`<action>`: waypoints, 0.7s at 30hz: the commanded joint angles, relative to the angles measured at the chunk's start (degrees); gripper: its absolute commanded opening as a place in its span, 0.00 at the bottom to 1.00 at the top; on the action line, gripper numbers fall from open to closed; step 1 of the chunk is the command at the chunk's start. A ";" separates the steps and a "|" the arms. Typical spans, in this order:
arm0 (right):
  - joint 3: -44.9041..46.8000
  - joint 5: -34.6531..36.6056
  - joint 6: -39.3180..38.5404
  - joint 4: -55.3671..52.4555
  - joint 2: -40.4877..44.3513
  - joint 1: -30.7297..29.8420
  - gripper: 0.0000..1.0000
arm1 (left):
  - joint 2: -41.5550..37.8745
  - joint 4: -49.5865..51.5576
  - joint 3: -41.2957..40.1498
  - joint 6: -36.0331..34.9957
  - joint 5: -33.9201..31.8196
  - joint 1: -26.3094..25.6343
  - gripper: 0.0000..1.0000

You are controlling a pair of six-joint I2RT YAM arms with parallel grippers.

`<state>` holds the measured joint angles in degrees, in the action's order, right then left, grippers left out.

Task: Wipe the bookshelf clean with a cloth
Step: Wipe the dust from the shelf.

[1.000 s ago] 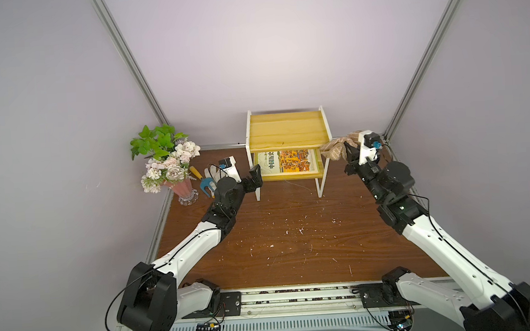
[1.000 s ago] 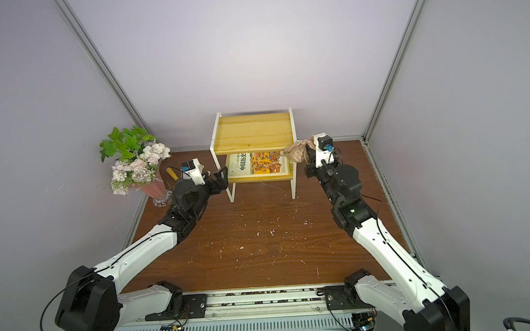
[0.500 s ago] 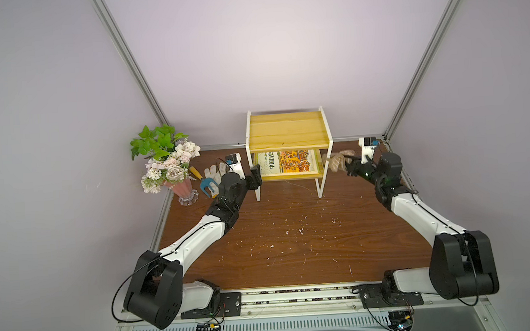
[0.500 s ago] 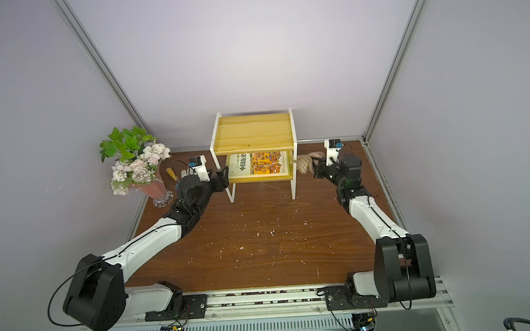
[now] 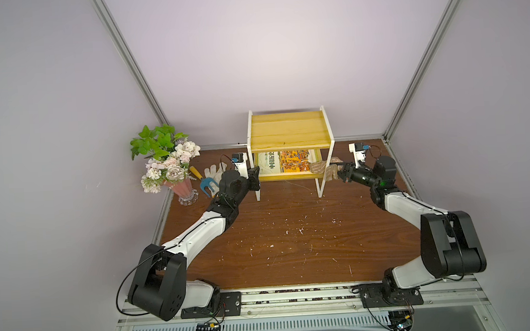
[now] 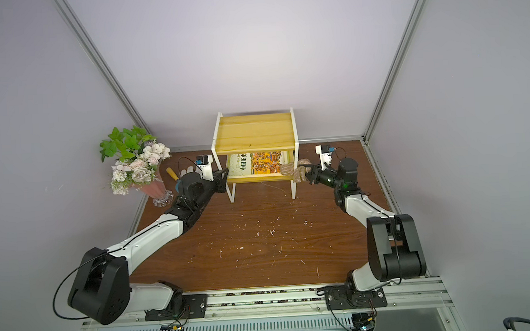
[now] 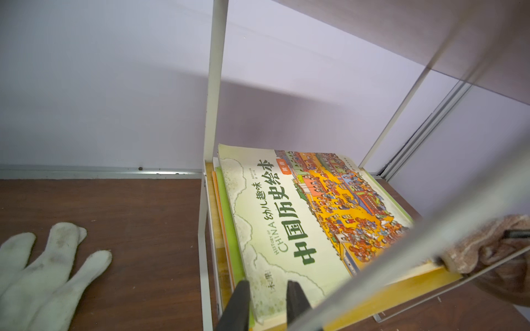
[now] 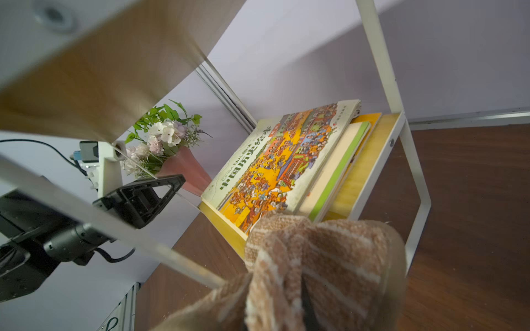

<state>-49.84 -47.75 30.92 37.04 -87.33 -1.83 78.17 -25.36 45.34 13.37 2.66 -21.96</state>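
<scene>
Our left arm [image 5: 198, 236] stretches far out and low. Our left hand [image 5: 254, 181] has its fingers [image 7: 241, 298] close together, with a small gap between them. Our right arm [image 5: 408, 206] bends at the elbow. Our right hand [image 5: 340, 171] squeezes the cloth [image 5: 322, 169] tight.

The right pincer [image 6: 307, 172] holds cloth [image 6: 290, 170] against bookshelf [image 6: 257, 135].

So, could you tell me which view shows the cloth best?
The right wrist view: the cloth fills its foreground, stripes clear. Both top views show it small at the bookshelf; the left wrist view, part.
</scene>
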 commanded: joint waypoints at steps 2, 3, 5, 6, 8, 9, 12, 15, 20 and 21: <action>-11.19 -1.61 1.75 4.01 2.87 -0.51 0.00 | 0.64 1.27 2.06 1.21 4.75 -0.37 0.09; -10.93 -0.53 1.82 4.39 2.86 -0.48 0.00 | 0.66 1.20 1.95 1.22 4.73 -0.37 0.05; -8.02 -1.04 2.45 5.79 2.26 -0.53 0.00 | 0.74 1.20 1.94 1.10 4.47 -0.37 0.01; -5.45 -2.03 3.01 7.38 1.81 -0.53 0.00 | 0.80 1.27 1.94 1.03 4.28 -0.37 0.00; 0.33 -1.19 1.65 8.42 1.19 -0.40 0.00 | 0.86 1.44 1.94 0.81 3.89 -0.37 0.00; 2.54 1.40 -0.81 6.81 1.10 -0.31 0.00 | 0.99 1.65 2.05 0.63 3.52 -0.37 0.00; 2.61 7.67 -6.90 0.30 -0.71 -0.26 0.00 | 1.35 3.65 3.18 -1.03 2.65 -0.37 0.00; -3.73 5.00 -5.66 0.64 -5.40 -0.33 0.00 | 1.24 5.34 3.82 -3.89 2.13 -0.37 0.00; -27.18 7.66 -3.36 -3.00 -18.79 -0.42 0.00 | 0.53 5.35 3.61 -7.62 2.38 -0.37 0.00; -32.05 8.25 -3.48 -5.50 -21.22 -0.38 0.00 | 0.35 5.41 3.61 -7.88 2.54 -0.32 0.00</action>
<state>-73.08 -41.58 27.59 33.67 -106.52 -1.87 78.96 -23.79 47.29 5.65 3.68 -21.85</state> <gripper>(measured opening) 0.098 0.162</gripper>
